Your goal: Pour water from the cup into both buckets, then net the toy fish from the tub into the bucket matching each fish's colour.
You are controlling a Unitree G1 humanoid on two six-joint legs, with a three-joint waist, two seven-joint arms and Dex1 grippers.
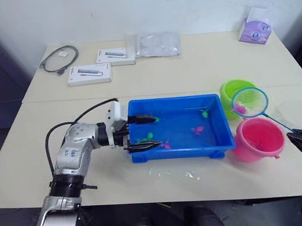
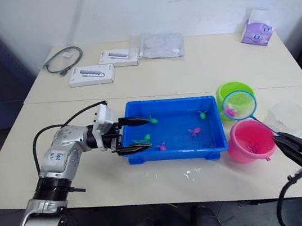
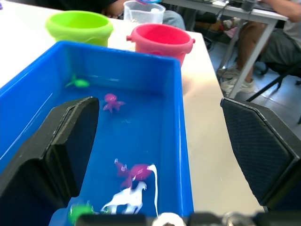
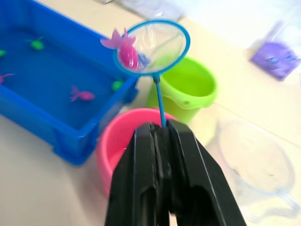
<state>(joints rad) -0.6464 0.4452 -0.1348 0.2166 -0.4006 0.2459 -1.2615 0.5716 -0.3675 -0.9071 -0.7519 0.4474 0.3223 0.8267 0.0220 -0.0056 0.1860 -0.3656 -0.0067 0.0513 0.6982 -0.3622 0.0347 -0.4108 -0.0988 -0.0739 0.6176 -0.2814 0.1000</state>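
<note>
The blue tub (image 1: 172,99) holds water and several toy fish, among them a green fish (image 1: 205,114) and a pink fish (image 1: 198,130). My left gripper (image 1: 142,132) is open and hangs above the tub's front wall near its left end, one finger (image 3: 70,141) over the water and the other over the table. My right gripper (image 4: 160,132) is shut on the net's thin handle. The net (image 4: 153,47) hangs above the tub's right corner and the green bucket (image 1: 233,90), with a pink fish (image 4: 126,52) in it. The pink bucket (image 1: 257,138) stands just in front of the green one. The clear cup (image 1: 296,115) sits to their right.
A small water spill (image 1: 180,172) lies on the table in front of the tub. At the back lie a grey cable (image 1: 59,58), two white boxes (image 1: 89,74), a plastic bag (image 1: 158,44) and a purple pack (image 1: 255,30). A seated person's legs (image 3: 277,42) show beyond the table.
</note>
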